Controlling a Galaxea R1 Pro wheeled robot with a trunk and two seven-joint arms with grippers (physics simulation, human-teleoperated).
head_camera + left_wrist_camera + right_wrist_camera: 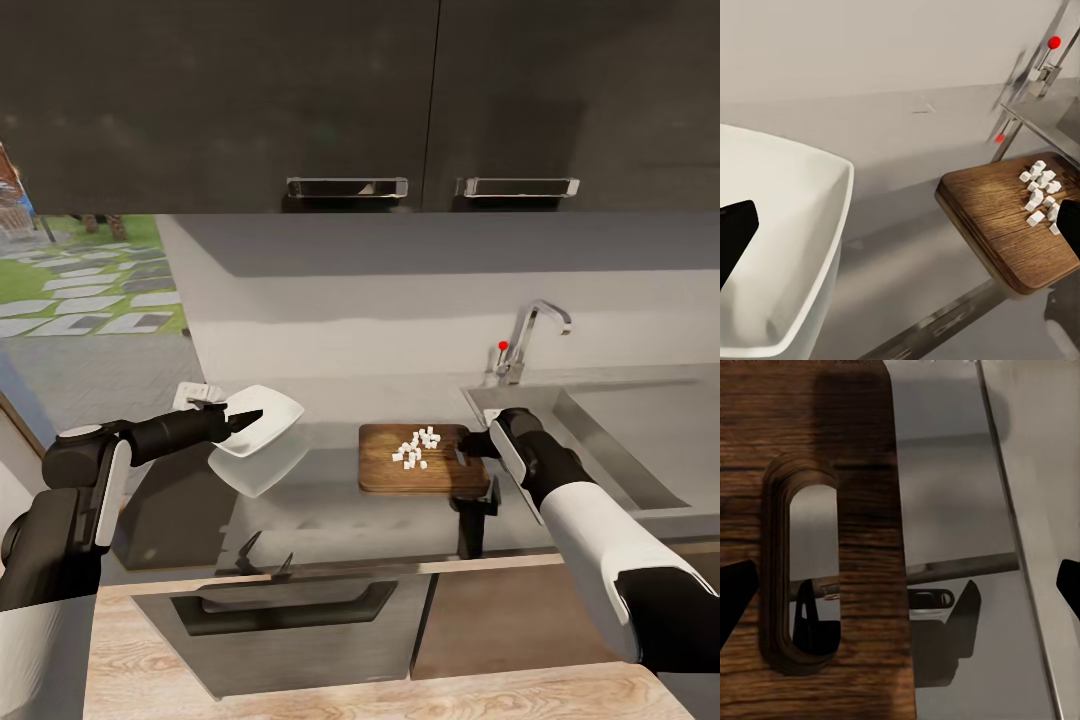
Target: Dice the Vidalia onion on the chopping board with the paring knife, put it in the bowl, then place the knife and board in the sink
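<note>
Head view shows left hand [243, 418] open above the bowl [262, 420]; right wrist shows right hand's fingers [736, 592] spread.

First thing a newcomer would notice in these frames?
Probably the white bowl, standing under the open left gripper on the grey countertop. Next, the pile of white diced onion on the brown chopping board, which lies just left of the sink. The right gripper sits at the board's handle-hole end.
</note>
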